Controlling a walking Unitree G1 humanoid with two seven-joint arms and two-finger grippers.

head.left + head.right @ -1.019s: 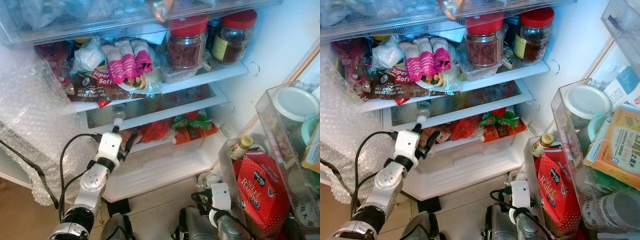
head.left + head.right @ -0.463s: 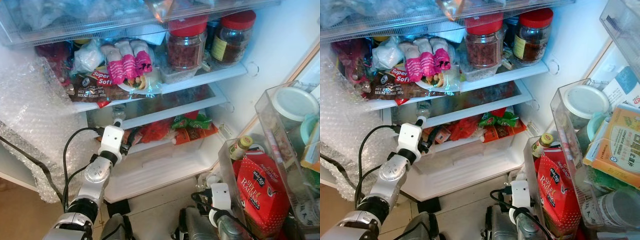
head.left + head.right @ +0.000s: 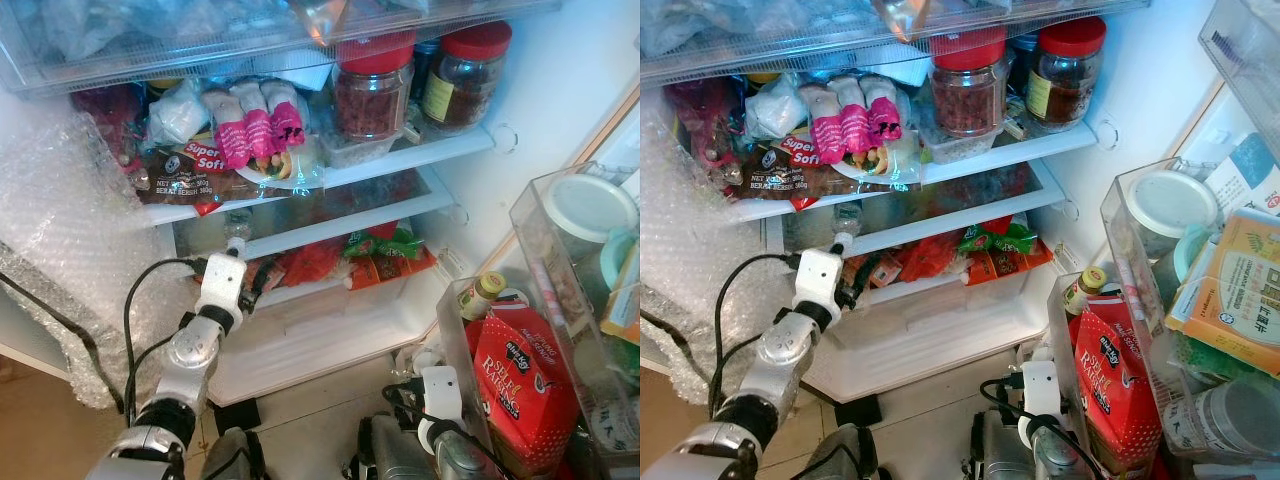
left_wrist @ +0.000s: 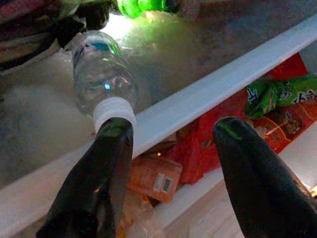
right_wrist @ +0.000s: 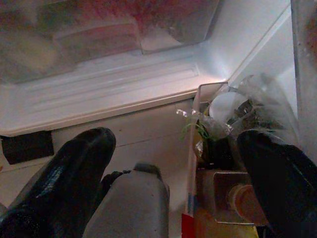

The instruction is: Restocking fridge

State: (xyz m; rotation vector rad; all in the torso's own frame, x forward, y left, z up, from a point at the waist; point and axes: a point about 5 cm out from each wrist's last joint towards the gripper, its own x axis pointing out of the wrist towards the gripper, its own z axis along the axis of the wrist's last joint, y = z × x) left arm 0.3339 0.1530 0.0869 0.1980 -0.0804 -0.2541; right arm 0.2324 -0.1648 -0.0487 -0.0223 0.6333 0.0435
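Fridge [image 3: 470, 190] interior stands open ahead, its shelves crowded and its door rack on the robot's right. Bubble wrap [image 3: 60, 230] hangs in a big sheet down the fridge's left side. On the upper shelf [image 3: 420, 152] sit two red-lidded jars [image 3: 372, 85] beside a bread bag [image 3: 180, 170] and pink-wrapped rolls [image 3: 258, 122]. Below the glass shelf, the crisper drawer [image 3: 330, 320] holds red, orange and green snack packets [image 3: 380, 255]. The door rack [image 3: 1140, 260] carries a red pack of self-raising flour, a small yellow-capped bottle [image 3: 482, 294] and a white-lidded tub [image 3: 590, 205].

The left gripper [image 4: 171, 131] is raised to the front edge of the glass shelf, its fingers [image 4: 106, 163] spread apart. A clear water bottle [image 4: 101, 82] lies on its side on that shelf, white cap [image 4: 113, 108] pointing outward; one fingertip appears to meet the cap, though actual contact cannot be confirmed, and the other finger stands off to the side, not closed on it.

The right gripper [image 5: 173, 163] hangs low by the floor near the door rack, fingers wide apart with nothing held between them.
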